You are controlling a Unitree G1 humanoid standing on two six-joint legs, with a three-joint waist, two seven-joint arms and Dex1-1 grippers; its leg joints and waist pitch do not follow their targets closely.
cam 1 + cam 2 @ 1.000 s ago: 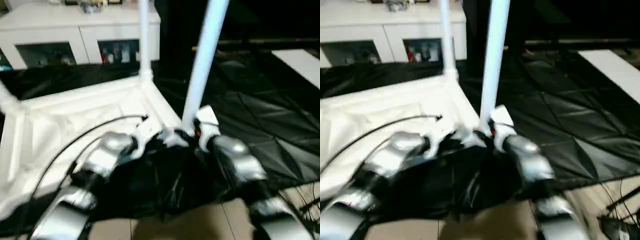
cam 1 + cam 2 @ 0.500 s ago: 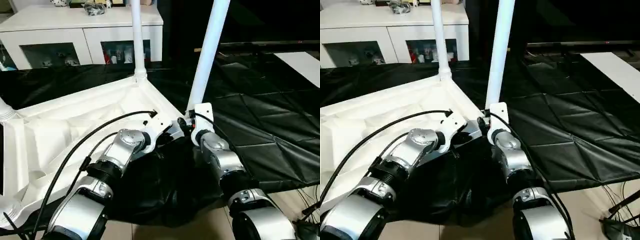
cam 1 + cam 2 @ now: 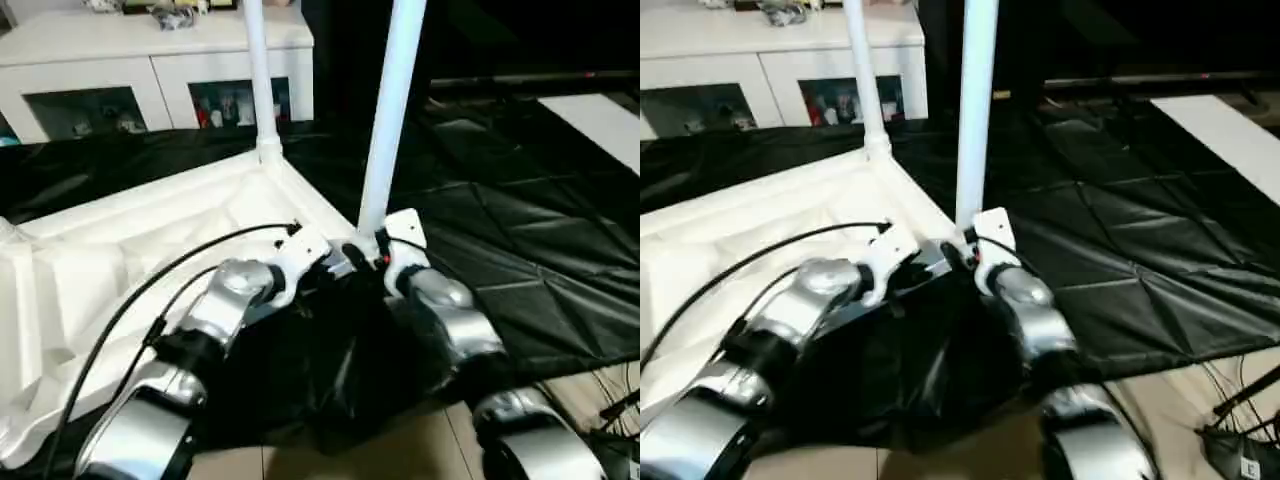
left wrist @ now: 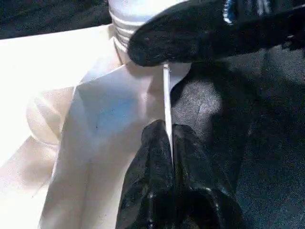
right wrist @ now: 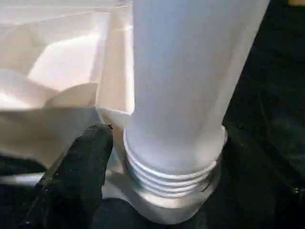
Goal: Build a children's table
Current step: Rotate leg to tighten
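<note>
**Both grippers at the near corner leg of the upturned table**

The small white plastic children's table top (image 3: 150, 240) lies upside down on the big table draped in black cloth (image 3: 520, 230), its ribbed underside facing up. Two long tapered white tube legs stand upright in its corner sockets: one at the far corner (image 3: 257, 70), one at the near right corner (image 3: 392, 100), close to the near edge of the draped table. A third leg base may be showing at the far left corner, though it is too blurred to be sure.

The left gripper (image 4: 167, 138) has its two black fingers pressed together, with the thin white edge of the table top's rim running straight to their tips; whether the edge is actually pinched is hard to tell. The right gripper (image 3: 372, 252) sits at the foot of the near leg, where screw threads (image 5: 167, 174) show above the socket. One black finger (image 5: 78, 167) lies just beside the threads, jaws apart, not clamped on the leg.

Behind stands a white cabinet with glass doors (image 3: 150, 70).
</note>
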